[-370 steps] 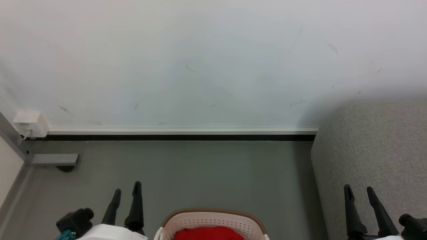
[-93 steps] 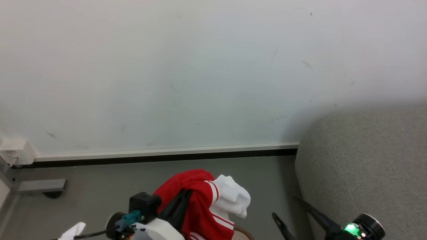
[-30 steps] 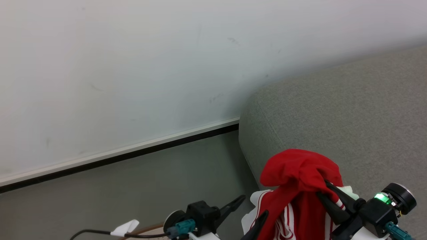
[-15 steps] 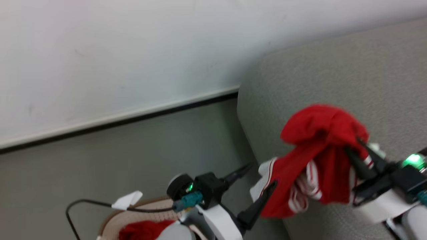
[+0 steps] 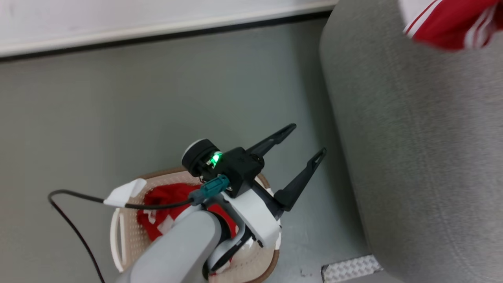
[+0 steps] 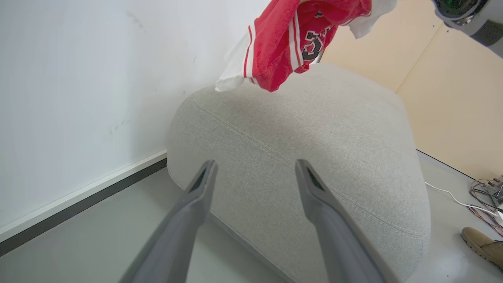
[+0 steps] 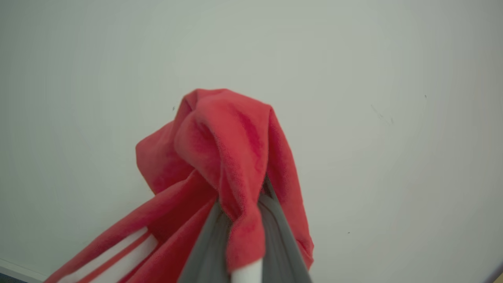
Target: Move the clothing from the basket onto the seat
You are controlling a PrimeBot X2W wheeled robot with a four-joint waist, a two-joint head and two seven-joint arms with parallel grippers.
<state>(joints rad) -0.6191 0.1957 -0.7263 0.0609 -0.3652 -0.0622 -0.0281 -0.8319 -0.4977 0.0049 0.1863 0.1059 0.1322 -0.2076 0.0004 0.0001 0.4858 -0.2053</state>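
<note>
A red garment with white panels and stripes (image 6: 290,39) hangs over the seat (image 6: 314,129), a large grey sofa. My right gripper (image 7: 243,214) is shut on its bunched red cloth (image 7: 220,149), which drapes over the fingers (image 7: 277,232). In the head view this garment (image 5: 448,19) is at the top right, above the seat (image 5: 412,157). My left gripper (image 5: 307,138) is open with nothing between its fingers, over the floor between basket and seat; in its wrist view it (image 6: 255,163) points at the seat. The cream basket (image 5: 118,236) under my left arm holds more red clothing (image 5: 165,208).
Grey floor lies between the basket and the white wall's dark baseboard (image 5: 157,33). A black cable (image 5: 74,228) runs beside the basket. A ribbed metal plate (image 5: 349,267) lies at the seat's foot. A shoe (image 6: 483,245) and loose wires (image 6: 483,196) are beyond the seat.
The head camera has tilted down, bringing more of the basket into view. The right gripper has carried the garment farther over the seat. The left gripper stays open.
</note>
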